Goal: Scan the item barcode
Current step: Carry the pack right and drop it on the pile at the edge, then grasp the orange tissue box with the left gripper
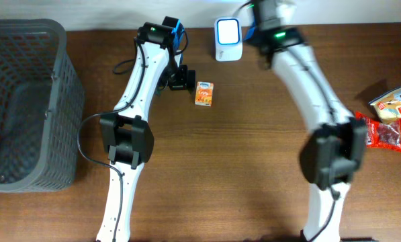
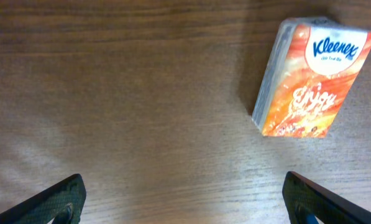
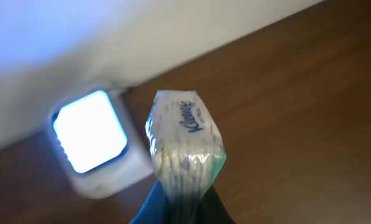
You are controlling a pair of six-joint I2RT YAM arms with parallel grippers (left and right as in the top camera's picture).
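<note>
Brown wooden table (image 1: 254, 168) seen from overhead: a grey basket (image 1: 59, 101) at left, red snack packets (image 1: 391, 121) at right, a lit white scanner (image 1: 228, 39) at the far edge, and an orange pack (image 1: 204, 93) lying flat beside the left arm.

Left wrist view: the orange pack (image 2: 312, 78) reads "Kleenex" and "Enjoy", logo end pointing away; the left gripper (image 2: 185, 199) is spread wide, touching nothing.

Right wrist view: the right gripper (image 3: 182, 199) is clamped on a clear tissue pack (image 3: 185, 143) marked "Kleenex", long axis pointing away from the fingers, just beside the scanner (image 3: 92, 140).
</note>
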